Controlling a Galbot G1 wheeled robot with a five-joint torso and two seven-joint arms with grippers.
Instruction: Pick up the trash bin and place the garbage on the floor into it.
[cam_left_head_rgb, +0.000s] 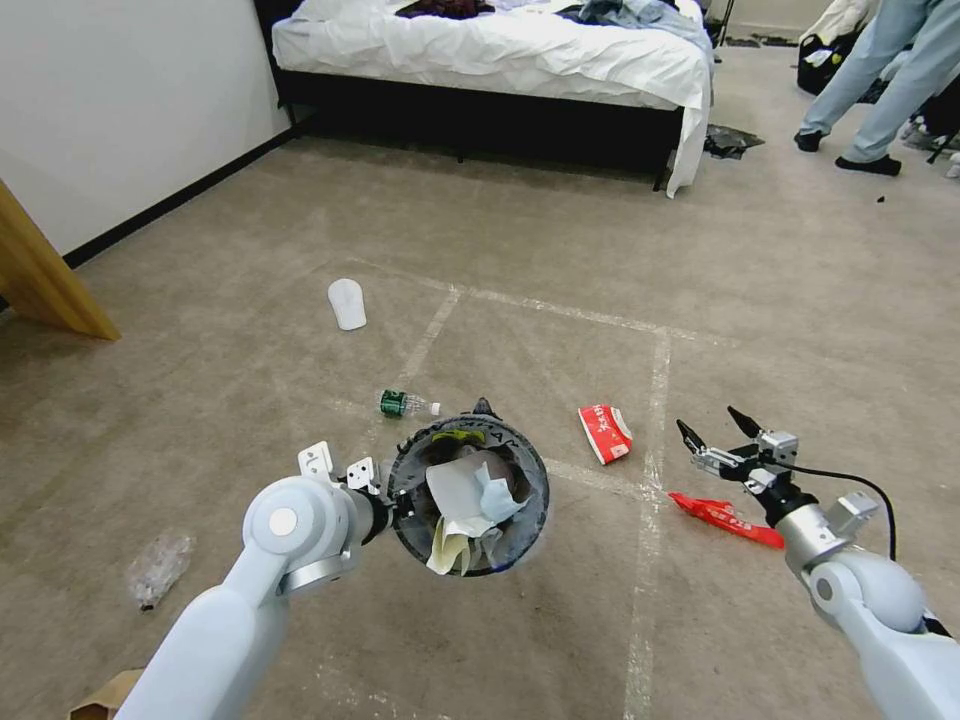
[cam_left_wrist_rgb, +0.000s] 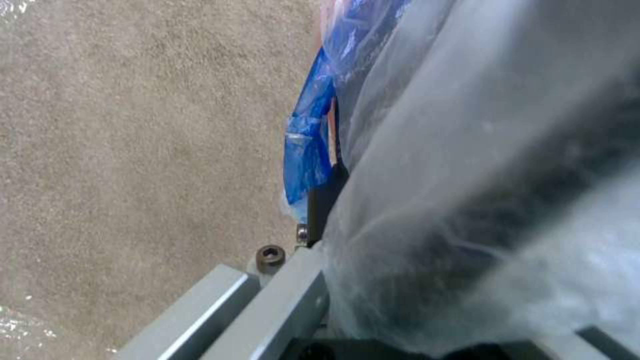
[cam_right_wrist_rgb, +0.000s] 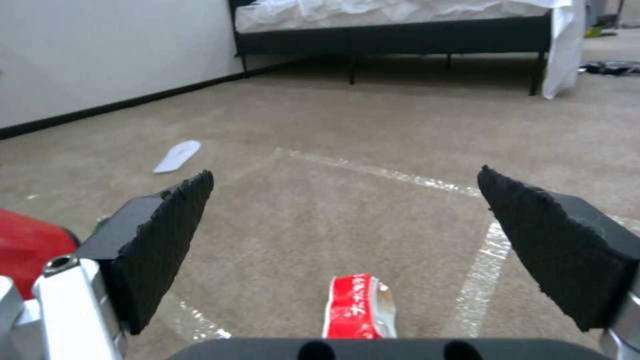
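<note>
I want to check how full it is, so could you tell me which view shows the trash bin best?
The head view: it looks into the trash bin held by the left claw, showing crumpled paper inside. The left wrist view gives just its plastic liner up close; the right wrist view catches a red edge.

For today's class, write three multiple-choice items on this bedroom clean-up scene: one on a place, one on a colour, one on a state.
1. Where is the white slipper?
A. on the beige carpet floor, beyond the small plastic bottle
B. in the bin
C. on the bed

2. What colour is the flat wrapper under the right gripper?
A. green
B. red
C. blue

3. How is the right gripper?
A. shut on a wrapper
B. shut on a bottle
C. open, holding nothing

Answers: 1 A, it lies on bare carpet. 2 B, it is plainly red. 3 C, its black pads stand wide apart.
</note>
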